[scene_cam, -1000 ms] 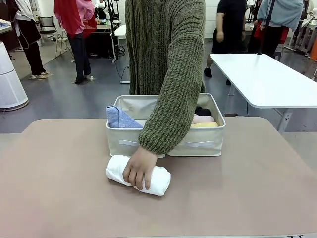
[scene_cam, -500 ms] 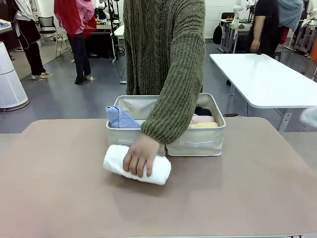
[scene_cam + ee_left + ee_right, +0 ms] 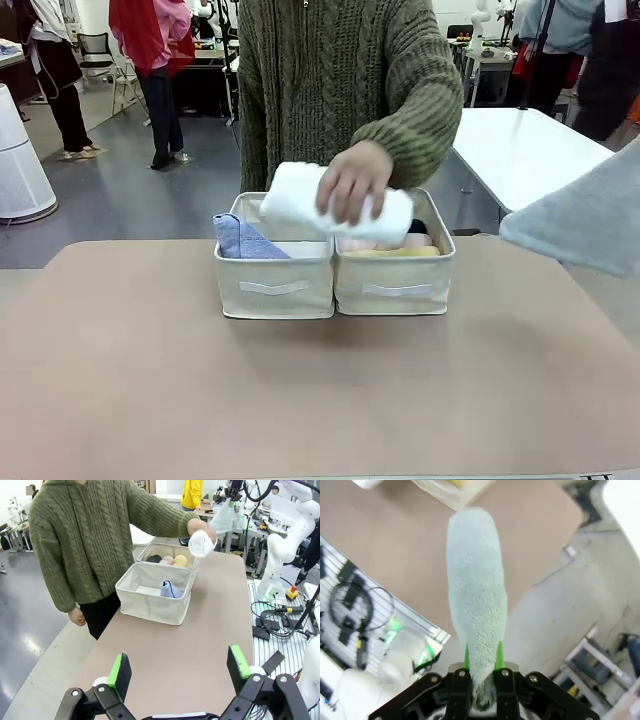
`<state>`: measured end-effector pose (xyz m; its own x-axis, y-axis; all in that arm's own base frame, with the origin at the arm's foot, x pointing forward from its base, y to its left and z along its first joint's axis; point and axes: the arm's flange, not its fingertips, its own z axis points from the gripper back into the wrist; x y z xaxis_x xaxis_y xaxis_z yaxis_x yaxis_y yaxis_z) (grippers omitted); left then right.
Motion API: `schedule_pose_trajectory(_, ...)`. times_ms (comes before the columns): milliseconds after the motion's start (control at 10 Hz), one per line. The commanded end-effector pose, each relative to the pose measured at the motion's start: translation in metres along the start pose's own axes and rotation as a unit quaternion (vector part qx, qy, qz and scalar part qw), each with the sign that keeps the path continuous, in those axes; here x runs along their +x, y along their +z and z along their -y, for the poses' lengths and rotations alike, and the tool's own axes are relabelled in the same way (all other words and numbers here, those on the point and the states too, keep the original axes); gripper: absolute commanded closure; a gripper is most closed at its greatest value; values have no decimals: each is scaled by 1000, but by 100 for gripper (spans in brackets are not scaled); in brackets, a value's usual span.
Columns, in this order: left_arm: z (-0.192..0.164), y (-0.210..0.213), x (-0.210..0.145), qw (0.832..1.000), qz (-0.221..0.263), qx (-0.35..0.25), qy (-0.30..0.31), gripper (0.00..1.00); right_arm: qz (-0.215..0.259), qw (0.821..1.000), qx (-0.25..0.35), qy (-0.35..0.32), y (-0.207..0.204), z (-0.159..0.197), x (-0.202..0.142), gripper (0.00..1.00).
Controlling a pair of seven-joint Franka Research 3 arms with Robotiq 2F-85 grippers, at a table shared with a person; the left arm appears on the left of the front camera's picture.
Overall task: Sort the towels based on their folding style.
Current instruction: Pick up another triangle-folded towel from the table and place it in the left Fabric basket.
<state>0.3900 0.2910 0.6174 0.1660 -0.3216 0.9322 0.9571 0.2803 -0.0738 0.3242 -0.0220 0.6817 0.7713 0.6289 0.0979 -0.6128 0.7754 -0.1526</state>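
The left gripper [image 3: 179, 666] hangs released, jaws wide, over the bare near end of the counter [image 3: 300, 400]. The right gripper [image 3: 482, 656] is clenched on the grey-teal towel [image 3: 477, 580], held aloft near the counter's right edge. Broad open surface lies before the beige bins [image 3: 275, 285], which stand touching side by side. The light blue towel [image 3: 240, 240] sits in the left one, the yellow towel [image 3: 400, 252] in the right. Above the bins, a person's hand [image 3: 352, 180] holds the white towel [image 3: 290, 195].

A glossy grey floor [image 3: 130, 200] is spreading out behind the brown desk [image 3: 300, 400] and catching pale reflections of overhead light. A white table [image 3: 530, 160] is standing at the right, a white drum-shaped unit [image 3: 15, 170] is sitting at the left edge, and a chair [image 3: 97, 50] is standing farther back.
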Motion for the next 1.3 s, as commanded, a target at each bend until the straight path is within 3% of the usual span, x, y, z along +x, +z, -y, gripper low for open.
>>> schedule_pose_trajectory(0,2,1,1,1000,6,4,-3,0,-18,997,-50,-58,26,1,-103,96)
schedule_pose_trajectory(100,2,1,1,1000,6,4,-3,0,22,995,-61,-70,35,-19,-157,96)
schedule_pose_trajectory(200,2,1,1,1000,6,4,-3,0,50,994,-70,-71,37,-33,-173,96)
schedule_pose_trajectory(1200,2,1,1,1000,6,4,-3,0,81,993,-47,-73,35,-24,-166,96)
